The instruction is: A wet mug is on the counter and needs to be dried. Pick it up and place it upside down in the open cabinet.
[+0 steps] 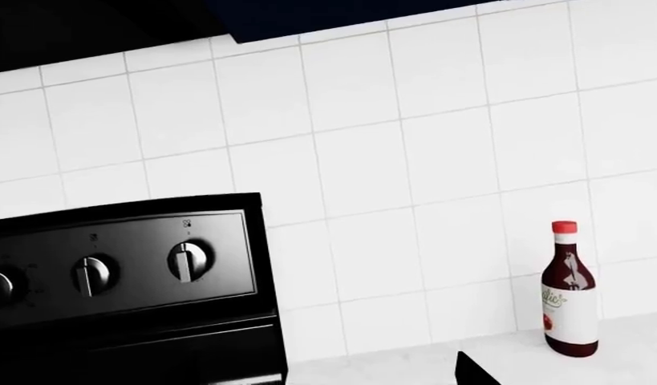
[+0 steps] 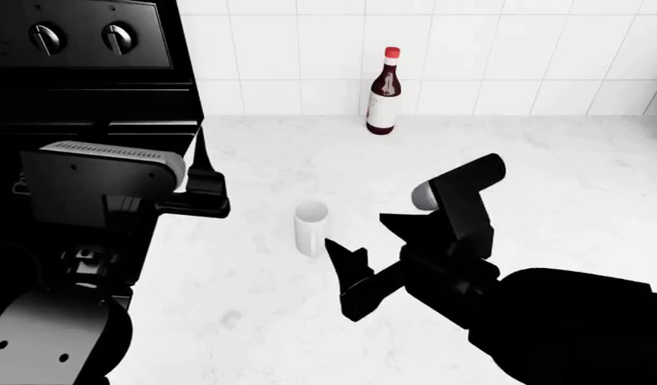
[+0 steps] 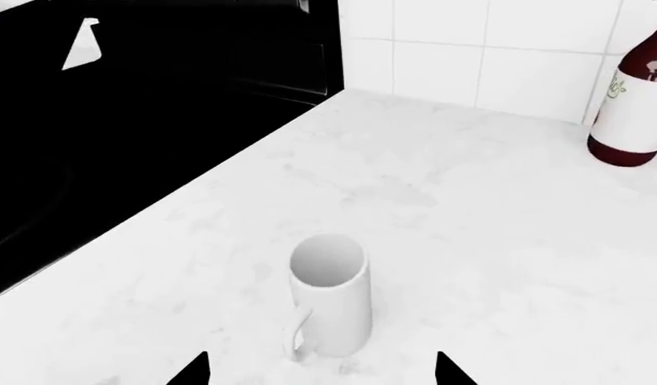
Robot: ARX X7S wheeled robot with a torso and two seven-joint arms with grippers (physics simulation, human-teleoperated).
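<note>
Both my grippers show, the right one spread wide and empty, near the upright white cylindrical mug (image 3: 330, 295).

No lettering can be made out with certainty. On the white label of the dark red-capped glass bottle (image 1: 570, 290), set at the back edge of the white marble-look counter (image 2: 521, 152), a green cursive script is seen but cannot be read. Small marks above the round knobs of the black stove panel (image 1: 119, 265) are too blurred to decipher.
</note>
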